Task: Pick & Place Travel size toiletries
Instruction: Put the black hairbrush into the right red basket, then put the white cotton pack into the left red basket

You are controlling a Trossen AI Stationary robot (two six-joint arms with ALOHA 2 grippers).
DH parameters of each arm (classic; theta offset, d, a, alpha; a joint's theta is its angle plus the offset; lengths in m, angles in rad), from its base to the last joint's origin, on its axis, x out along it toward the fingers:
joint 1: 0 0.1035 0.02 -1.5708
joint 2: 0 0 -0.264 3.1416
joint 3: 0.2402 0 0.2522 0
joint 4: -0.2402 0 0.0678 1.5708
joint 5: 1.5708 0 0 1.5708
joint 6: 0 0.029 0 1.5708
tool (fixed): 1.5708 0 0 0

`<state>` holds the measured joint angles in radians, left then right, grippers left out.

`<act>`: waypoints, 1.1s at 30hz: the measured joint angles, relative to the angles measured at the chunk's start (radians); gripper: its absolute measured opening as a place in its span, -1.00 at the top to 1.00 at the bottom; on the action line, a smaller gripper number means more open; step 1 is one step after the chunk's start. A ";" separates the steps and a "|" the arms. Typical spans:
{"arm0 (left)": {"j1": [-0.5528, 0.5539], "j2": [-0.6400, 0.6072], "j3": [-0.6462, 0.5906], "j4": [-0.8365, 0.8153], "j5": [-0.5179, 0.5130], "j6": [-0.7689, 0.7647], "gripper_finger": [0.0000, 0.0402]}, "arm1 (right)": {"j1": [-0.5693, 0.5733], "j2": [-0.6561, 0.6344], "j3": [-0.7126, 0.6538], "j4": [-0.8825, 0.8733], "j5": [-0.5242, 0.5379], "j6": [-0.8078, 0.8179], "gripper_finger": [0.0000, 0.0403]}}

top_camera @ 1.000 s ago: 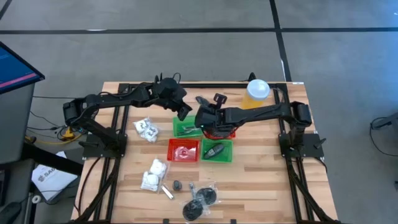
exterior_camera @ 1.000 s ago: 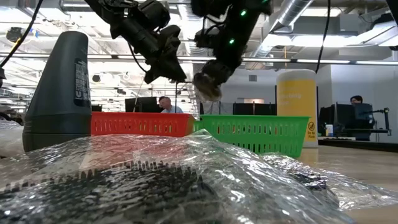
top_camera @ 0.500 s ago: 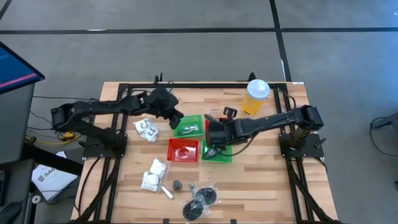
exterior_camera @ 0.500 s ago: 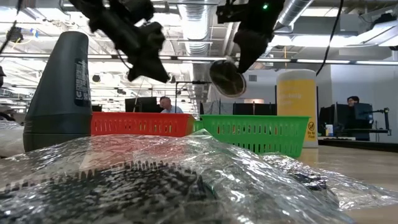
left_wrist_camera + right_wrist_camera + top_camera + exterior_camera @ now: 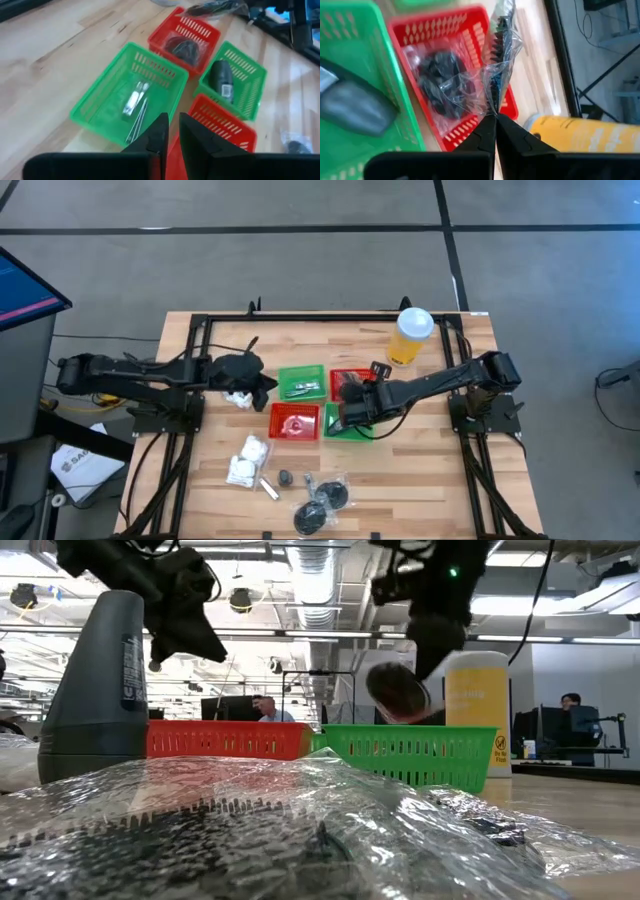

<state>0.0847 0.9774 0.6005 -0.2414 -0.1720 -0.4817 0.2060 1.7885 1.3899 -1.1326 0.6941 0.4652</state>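
Observation:
My right gripper point(image 5: 343, 408) is shut on a dark grey disc in clear plastic wrap point(image 5: 398, 690), above the far red basket point(image 5: 470, 37) and the near green basket point(image 5: 352, 425). A second wrapped disc point(image 5: 441, 84) lies in that red basket. My left gripper point(image 5: 171, 134) hovers shut and empty over white puffy packets point(image 5: 238, 396) at the table's left. Thin silvery metal tools lie in the far green basket point(image 5: 302, 383). More packets point(image 5: 248, 460), a tube point(image 5: 268, 487) and wrapped discs point(image 5: 322, 502) lie near the front edge. My right gripper pinches a gathered bit of the clear wrap point(image 5: 492, 107) between its two fingertips. The fingers slant downward from the table's right side. The wrapped disc point(image 5: 496, 60) hangs from the fingers, lifted clear of the baskets.
A tall yellow cup with a white lid point(image 5: 413, 335) stands at the far right. A near red basket point(image 5: 295, 422) sits beside the green one, which holds a dark grey object point(image 5: 221, 78). Bare wood lies along the right and near right.
My left gripper has drawn back from over the far green basket toward the table's left edge, ending over the white packets. My right gripper has carried the wrapped disc toward the near edge, a little lower, and tipped further downward.

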 joint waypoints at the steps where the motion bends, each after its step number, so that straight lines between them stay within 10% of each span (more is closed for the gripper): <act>1: -0.009 -0.005 -0.005 0.000 -0.012 -0.002 0.81 | -0.001 0.000 -0.015 0.002 0.002 0.003 1.00; 24: -0.039 -0.008 -0.049 0.027 -0.064 -0.032 0.81 | -0.077 0.000 -0.122 0.164 -0.046 -0.023 0.99; 33: -0.039 -0.008 -0.049 0.027 -0.064 -0.032 0.81 | -0.085 0.000 -0.122 0.187 -0.074 -0.050 0.57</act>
<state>0.0460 0.9695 0.5514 -0.2142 -0.2359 -0.5133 0.1211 1.7885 1.2678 -0.9454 0.6205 0.4156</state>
